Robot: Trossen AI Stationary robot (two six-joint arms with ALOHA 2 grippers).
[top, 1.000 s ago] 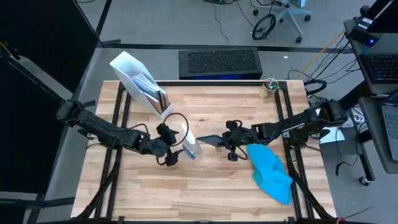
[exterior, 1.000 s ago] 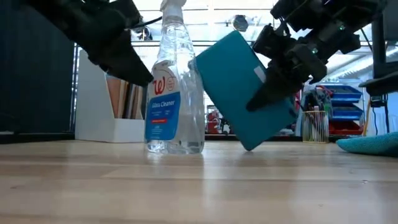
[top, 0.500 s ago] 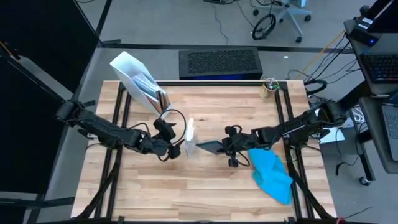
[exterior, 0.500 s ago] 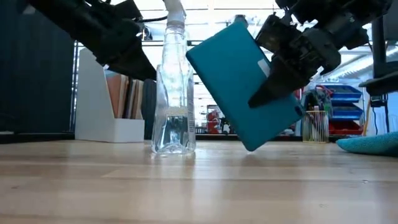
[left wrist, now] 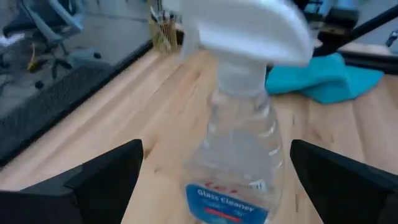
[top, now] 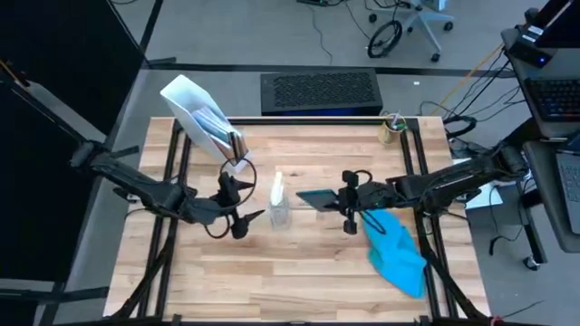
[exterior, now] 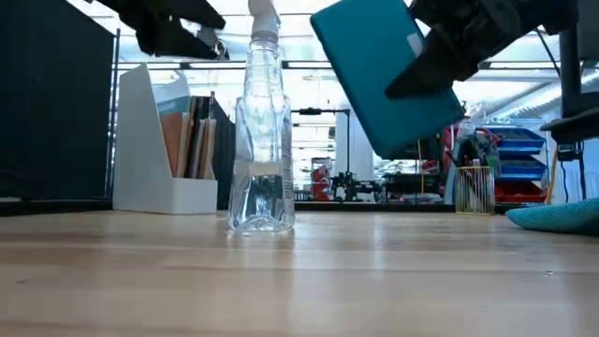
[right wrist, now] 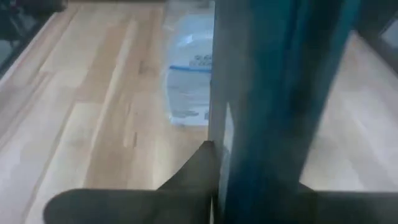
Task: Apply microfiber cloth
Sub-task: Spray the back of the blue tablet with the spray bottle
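Note:
The microfiber cloth (top: pixel 396 249) lies crumpled on the table's right near part, also seen in the low view (exterior: pixel 562 215) and the left wrist view (left wrist: pixel 323 78); no gripper touches it. My right gripper (top: pixel 344 202) is shut on a dark tablet with a teal face (top: pixel 315 199), held above the table (exterior: pixel 388 75). A clear spray bottle (top: pixel 278 206) stands on its base at mid-table. My left gripper (top: pixel 238 219) is open just left of the bottle. In the left wrist view (left wrist: pixel 216 155) its fingers stand wide on either side of the bottle and apart from it. My right gripper pinches the tablet's right-hand end (exterior: pixel 412 65) between its two fingers, one finger (exterior: pixel 426 75) lying on the teal face. The fingers come about level from the table's right. The tablet is lifted clear and tilted, one corner (exterior: pixel 386 150) pointing down.
A white file holder (top: pixel 201 116) with books stands at the far left. A pen cup (top: pixel 391 127) stands at the far right. A black box (top: pixel 319 91) lies beyond the far edge. Bare wood (top: pixel 290 272) spreads across the near part of the table.
My left gripper has drawn back from the spray bottle toward the table's left edge and gone up. The bottle has turned about on its base and stands where it was. My right gripper has risen and shifted right, lifting the tablet's low corner well clear of the table.

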